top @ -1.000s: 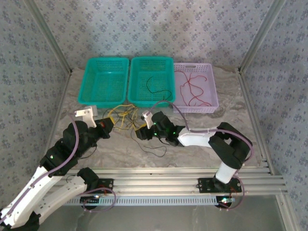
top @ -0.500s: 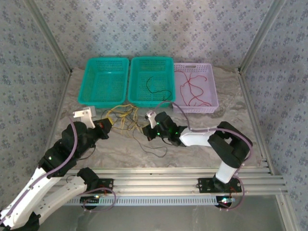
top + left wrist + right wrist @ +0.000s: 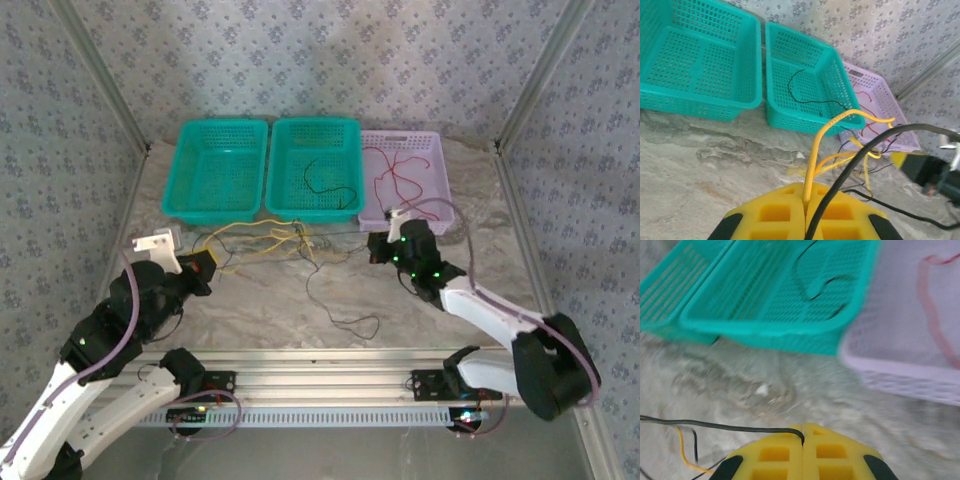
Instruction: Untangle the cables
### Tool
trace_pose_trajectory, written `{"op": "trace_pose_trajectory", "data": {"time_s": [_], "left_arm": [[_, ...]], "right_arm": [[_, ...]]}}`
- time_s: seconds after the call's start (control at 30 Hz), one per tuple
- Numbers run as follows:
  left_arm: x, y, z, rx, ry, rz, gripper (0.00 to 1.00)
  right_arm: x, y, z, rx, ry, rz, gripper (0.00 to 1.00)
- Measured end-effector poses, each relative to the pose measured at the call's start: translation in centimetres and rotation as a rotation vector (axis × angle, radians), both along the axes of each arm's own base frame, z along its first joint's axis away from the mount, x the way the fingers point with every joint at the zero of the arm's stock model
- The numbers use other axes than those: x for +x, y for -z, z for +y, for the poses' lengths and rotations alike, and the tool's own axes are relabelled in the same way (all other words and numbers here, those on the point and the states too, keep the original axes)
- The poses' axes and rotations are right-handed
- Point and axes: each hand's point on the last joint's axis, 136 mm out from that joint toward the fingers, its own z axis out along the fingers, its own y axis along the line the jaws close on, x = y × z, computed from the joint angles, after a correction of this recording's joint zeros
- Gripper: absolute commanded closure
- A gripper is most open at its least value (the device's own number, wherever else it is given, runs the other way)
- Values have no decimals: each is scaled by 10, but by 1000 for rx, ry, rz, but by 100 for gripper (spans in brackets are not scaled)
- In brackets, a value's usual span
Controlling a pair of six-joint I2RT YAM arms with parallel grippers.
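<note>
The left gripper [image 3: 805, 202] is clamped on a thin yellow cable [image 3: 811, 155] arching up from its waffled pads [image 3: 772, 212]. The right gripper [image 3: 803, 437] seems pinched on a glossy black cable [image 3: 715, 426] trailing to its left, the view blurred; perforated teal baskets [image 3: 690, 107] sit beyond both

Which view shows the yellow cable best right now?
Top external: the yellow cable shows most of its run, stretched from the left gripper in front of the teal baskets. Left wrist shows the end pinched between the shut pads; right wrist, a short blurred piece at lower left.
</note>
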Motion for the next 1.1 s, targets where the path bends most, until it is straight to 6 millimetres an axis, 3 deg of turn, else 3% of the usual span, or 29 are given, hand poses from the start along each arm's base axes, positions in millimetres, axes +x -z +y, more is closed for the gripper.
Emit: {"op": "trace_pose_trajectory", "data": {"time_s": [0.23,0.43,0.57,0.7,0.87,1.1], "left_arm": [[-1,-10,14,44,-44,-27,100],[2,-10,22,105,-85,-26,100],[5,-5,21,137,-87,-8,100],[8,-2,20,158,-89,1,100],[10,-1,25,194,-112,-4,100],[16,4,29,257,-141,9,100]], "right_arm": [[3,-31,-110,36,376,-14,100],[-10,-34,-146,55,493,26,100],[-10,-53,-145,103,478,17,100],[-5,-96,-132,150,406,-36,100],[-5,-163,-124,186,364,-135,100],[-1,-274,-111,239,302,-288,100]]}}
